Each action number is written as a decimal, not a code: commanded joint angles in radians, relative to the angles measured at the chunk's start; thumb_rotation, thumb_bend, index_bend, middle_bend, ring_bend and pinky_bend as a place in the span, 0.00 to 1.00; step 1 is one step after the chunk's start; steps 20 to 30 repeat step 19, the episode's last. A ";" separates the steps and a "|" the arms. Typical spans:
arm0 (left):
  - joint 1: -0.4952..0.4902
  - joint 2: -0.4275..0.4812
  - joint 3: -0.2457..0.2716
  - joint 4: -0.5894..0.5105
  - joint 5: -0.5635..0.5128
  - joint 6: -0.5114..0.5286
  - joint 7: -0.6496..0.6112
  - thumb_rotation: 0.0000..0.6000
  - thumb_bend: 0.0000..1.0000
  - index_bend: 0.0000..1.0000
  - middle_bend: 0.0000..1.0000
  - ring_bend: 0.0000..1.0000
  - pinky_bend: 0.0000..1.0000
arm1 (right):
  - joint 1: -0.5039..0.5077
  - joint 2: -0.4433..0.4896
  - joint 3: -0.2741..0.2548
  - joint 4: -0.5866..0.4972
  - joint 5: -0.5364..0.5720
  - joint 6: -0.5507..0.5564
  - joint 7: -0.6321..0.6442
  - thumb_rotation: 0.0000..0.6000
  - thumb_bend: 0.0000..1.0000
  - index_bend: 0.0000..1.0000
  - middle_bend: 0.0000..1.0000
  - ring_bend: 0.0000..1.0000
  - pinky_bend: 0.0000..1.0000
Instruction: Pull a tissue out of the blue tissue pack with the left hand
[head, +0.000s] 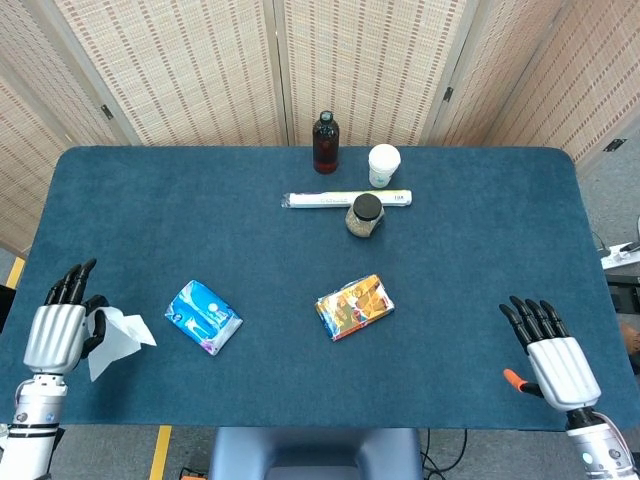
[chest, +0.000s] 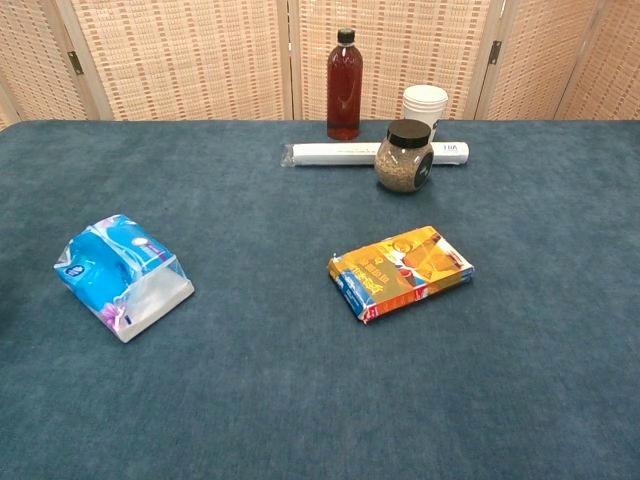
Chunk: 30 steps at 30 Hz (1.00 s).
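Note:
The blue tissue pack (head: 203, 316) lies on the table's left side, also seen in the chest view (chest: 122, 275). My left hand (head: 60, 331) is at the far left front edge, well left of the pack, and holds a white tissue (head: 115, 341) that hangs free of the pack. My right hand (head: 553, 355) hovers near the front right corner, fingers spread, holding nothing. Neither hand shows in the chest view.
An orange snack packet (head: 354, 307) lies mid-table. At the back stand a dark red bottle (head: 325, 143), a white cup (head: 383, 165), a lidded jar (head: 365, 215) and a long white roll (head: 345, 199). The orange tip is part of my right hand's thumb.

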 joint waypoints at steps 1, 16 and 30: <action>0.031 -0.042 0.024 0.056 0.030 0.022 -0.058 1.00 0.61 0.61 0.07 0.05 0.19 | 0.000 -0.001 0.000 -0.001 0.001 0.000 -0.002 1.00 0.11 0.00 0.00 0.00 0.00; 0.109 -0.075 0.056 0.117 0.121 0.116 -0.115 1.00 0.28 0.00 0.00 0.00 0.11 | 0.004 -0.009 0.001 0.000 0.008 -0.011 -0.023 1.00 0.11 0.00 0.00 0.00 0.00; 0.120 -0.069 0.059 0.108 0.130 0.125 -0.114 1.00 0.28 0.00 0.00 0.00 0.10 | 0.001 -0.010 0.000 0.001 0.003 -0.007 -0.024 1.00 0.11 0.00 0.00 0.00 0.00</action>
